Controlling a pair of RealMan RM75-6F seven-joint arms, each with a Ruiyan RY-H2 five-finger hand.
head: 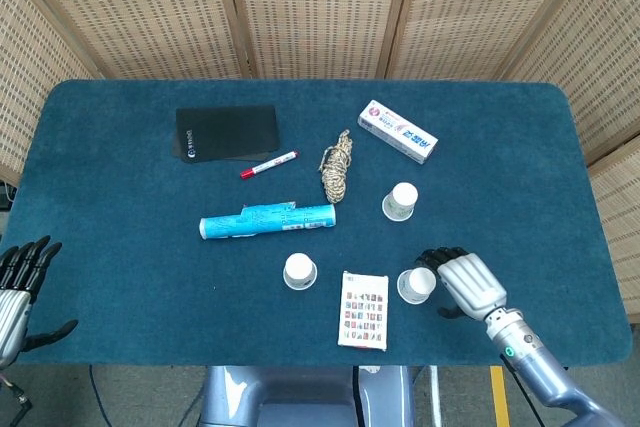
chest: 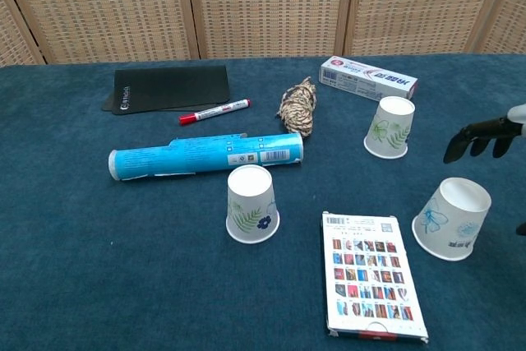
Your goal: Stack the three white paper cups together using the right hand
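Right hand (head: 462, 282) open, fingers spread, empty, at three o'clock of nearest paper cup (head: 416, 285). Likely light, crushable; best gripped gently around sidewall.

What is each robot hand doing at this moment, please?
Left robot hand: open, fingers apart, holding nothing, at the table's near-left edge.
Right robot hand: open, beside the nearest paper cup, not gripping it.
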